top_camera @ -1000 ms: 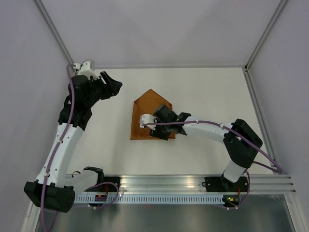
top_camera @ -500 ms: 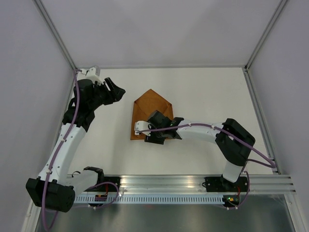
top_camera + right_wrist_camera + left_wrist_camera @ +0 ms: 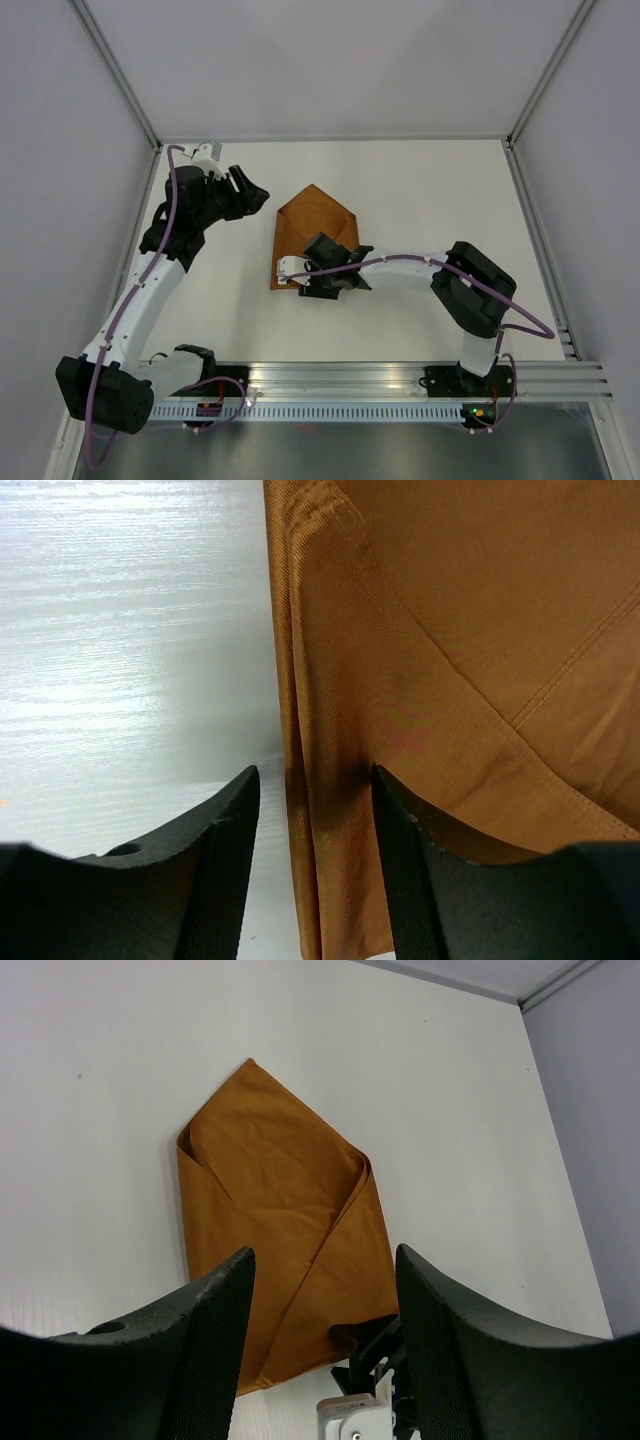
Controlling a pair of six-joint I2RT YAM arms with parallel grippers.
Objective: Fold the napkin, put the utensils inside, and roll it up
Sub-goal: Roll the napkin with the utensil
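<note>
Top external view: napkin point(image 3: 312, 225) found flat on the table point(image 3: 430, 190), near the table's middle and a little toward its left side.

Look: the cloth is noted as plain rust-brown. It is folded into a five-sided, house-like outline with one point, two slanted edges, two straight sides and a straight base. Flaps are seen lapped diagonally across the face. A soft rolled fold is noted at the left shoulder in the left wrist view. A fine ribbed weave and a thin stitched hem are picked out in the right wrist view, with layers stacked along the near edge.

Orientation: the long axis is laid from the table's near edge toward its far edge. The point is aimed at the far edge and the base is turned to the near edge.

Right gripper point(image 3: 312, 775): set low by the middle of the napkin's near edge. The jaws are parted and set astride the near edge, one finger over bare table and the other over cloth. Nothing is seen clamped.

Left gripper point(image 3: 254, 192): poised over the table's far-left part, apart from the napkin. The jaws are spread wide and nothing is grasped.
</note>
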